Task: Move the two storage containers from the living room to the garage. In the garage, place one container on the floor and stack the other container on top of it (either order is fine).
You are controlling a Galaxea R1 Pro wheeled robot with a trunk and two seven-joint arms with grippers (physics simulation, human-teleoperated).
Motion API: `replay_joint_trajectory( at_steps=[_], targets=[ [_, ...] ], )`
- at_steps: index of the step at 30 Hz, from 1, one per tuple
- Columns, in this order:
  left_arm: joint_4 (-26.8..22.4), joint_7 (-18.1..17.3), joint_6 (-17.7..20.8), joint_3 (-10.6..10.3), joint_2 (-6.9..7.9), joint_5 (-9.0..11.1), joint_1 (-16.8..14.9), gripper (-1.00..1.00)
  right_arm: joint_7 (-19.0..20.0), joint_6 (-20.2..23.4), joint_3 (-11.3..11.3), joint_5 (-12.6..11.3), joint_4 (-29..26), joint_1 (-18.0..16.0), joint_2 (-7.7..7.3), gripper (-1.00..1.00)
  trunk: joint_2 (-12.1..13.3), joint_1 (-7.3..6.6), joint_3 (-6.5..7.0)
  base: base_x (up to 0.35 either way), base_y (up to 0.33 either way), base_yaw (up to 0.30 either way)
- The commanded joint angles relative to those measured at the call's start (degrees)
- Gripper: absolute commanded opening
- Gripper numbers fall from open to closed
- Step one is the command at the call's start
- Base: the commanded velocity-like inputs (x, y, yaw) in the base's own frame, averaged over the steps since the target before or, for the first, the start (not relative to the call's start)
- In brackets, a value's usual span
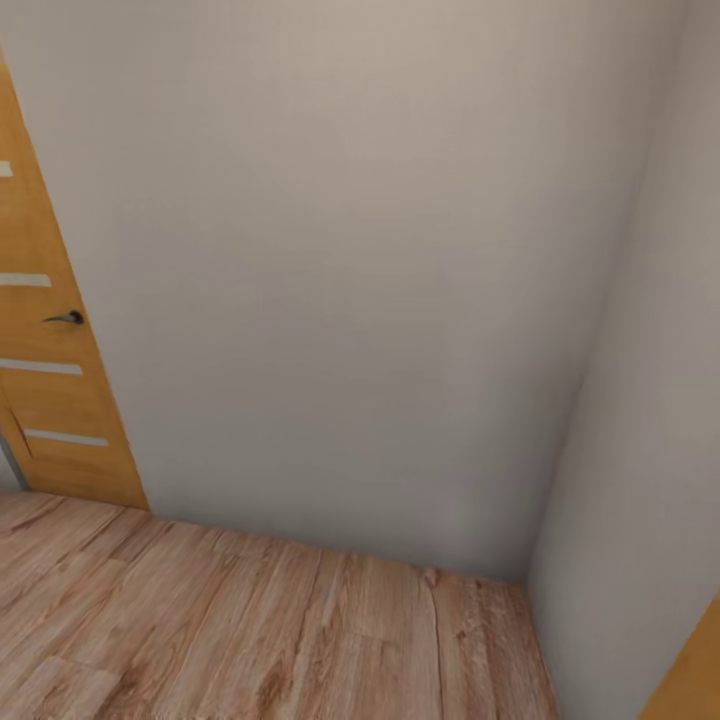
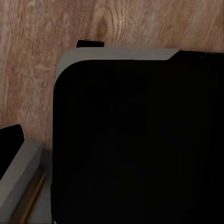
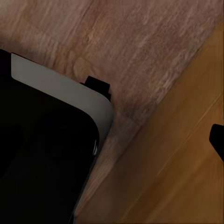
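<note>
Corner of plain grey-white walls [image 1: 350, 250], wood plank floor [image 1: 250, 630], orange door [image 1: 45, 340]

I can read no text, label, brand or number anywhere here, neither on the door [image 1: 50, 340] at nine o'clock nor on the wall [image 1: 350, 280].

The robot's base [image 2: 135, 140] is a broad black panel with rounded corners. A light grey rim [image 3: 70, 88] edges it, with a small black tab [image 2: 90, 44] protruding.
</note>
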Motion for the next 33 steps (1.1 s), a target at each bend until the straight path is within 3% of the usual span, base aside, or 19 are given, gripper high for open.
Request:
replay_joint_trajectory(
  at_steps=[1,15,33],
  targets=[
    [0.04,-0.18,-0.15,0.07,0.00,0.42,-0.03,1.00,0.22,-0.14,0.39,-0.60,-0.02,-0.03,-0.03,1.00,-0.03,0.00,-0.06,0.000,0.000,0.278],
    [0.04,-0.18,-0.15,0.13,-0.04,0.42,-0.03,1.00,0.22,-0.19,0.33,-0.67,-0.02,-0.06,-0.05,1.00,-0.03,0.00,-0.06,0.006,0.000,0.226],
    [0.04,-0.27,-0.15,0.13,0.01,0.42,-0.03,1.00,0.22,-0.32,0.41,-0.69,-0.02,-0.03,-0.08,1.00,-0.03,0.00,-0.06,0.301,0.000,0.004]
  ],
)
